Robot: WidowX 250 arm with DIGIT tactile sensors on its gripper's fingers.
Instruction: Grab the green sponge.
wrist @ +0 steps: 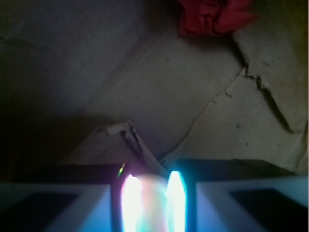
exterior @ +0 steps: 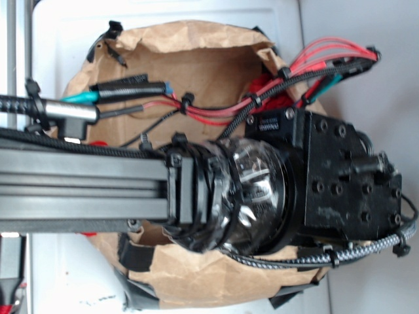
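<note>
1. While the arm blocks the exterior view, the brown paper bin holds a red cloth wad.
2. Gripper: fingertips glowing, narrow gap, seemingly empty.
3. Green sponge: unseen; searching likely comes next.

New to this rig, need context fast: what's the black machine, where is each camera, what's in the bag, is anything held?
The black machine is a small robot arm, wrapped in red and black cables, reaching down into a brown paper bag. The exterior view looks down on it from above, so the arm hides most of the bag's inside.

The wrist view comes from a camera on the arm itself, looking past the pincer. Its two fingertips glow overexposed at the bottom edge. Glare fills the narrow gap between them, so I cannot tell whether it grips anything.

On the torn paper floor lies a crumpled red cloth, apart from the pincer. The green sponge it should grab shows in neither picture.
</note>
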